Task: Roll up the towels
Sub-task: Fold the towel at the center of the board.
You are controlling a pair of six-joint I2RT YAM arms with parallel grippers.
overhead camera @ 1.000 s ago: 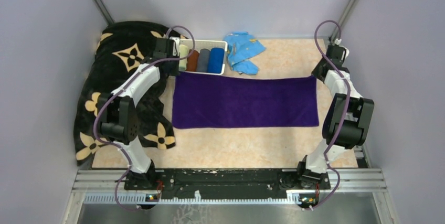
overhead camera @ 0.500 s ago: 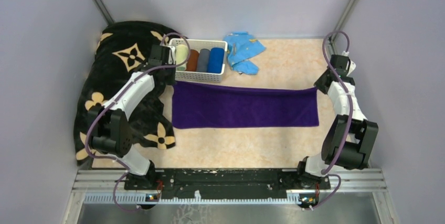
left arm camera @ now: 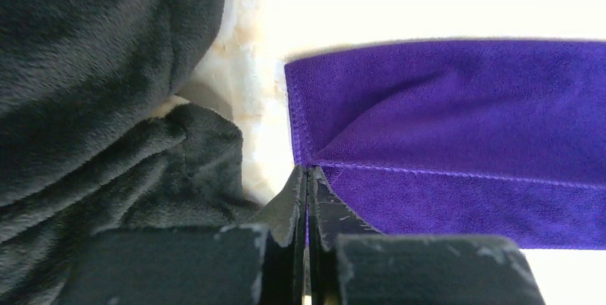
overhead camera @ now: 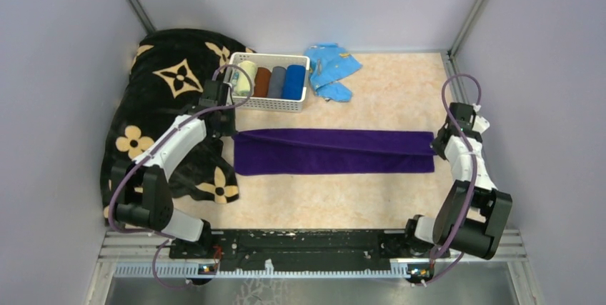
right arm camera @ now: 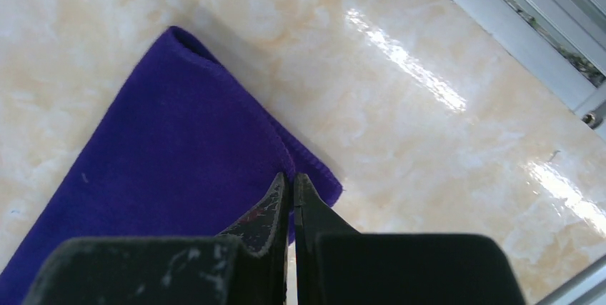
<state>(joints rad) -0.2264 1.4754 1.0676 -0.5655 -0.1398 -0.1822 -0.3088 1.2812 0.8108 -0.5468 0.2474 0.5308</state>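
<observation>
Your left gripper (left arm camera: 307, 169) and right gripper (right arm camera: 287, 175), each pinching a corner of the purple towel (overhead camera: 334, 151), have drawn its far edge nearward, and are still folding it lengthwise across the table (overhead camera: 321, 201), not yet ready for rolling.

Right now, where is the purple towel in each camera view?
Top external: the purple towel is a long strip across the middle of the table.
Left wrist: it fills the right half of the picture, its corner pinched in the left claw.
Right wrist: it is at lower left, its corner pinched in the right claw.
Shared landmark: the beige marbled tabletop, under the towel in all three.
</observation>
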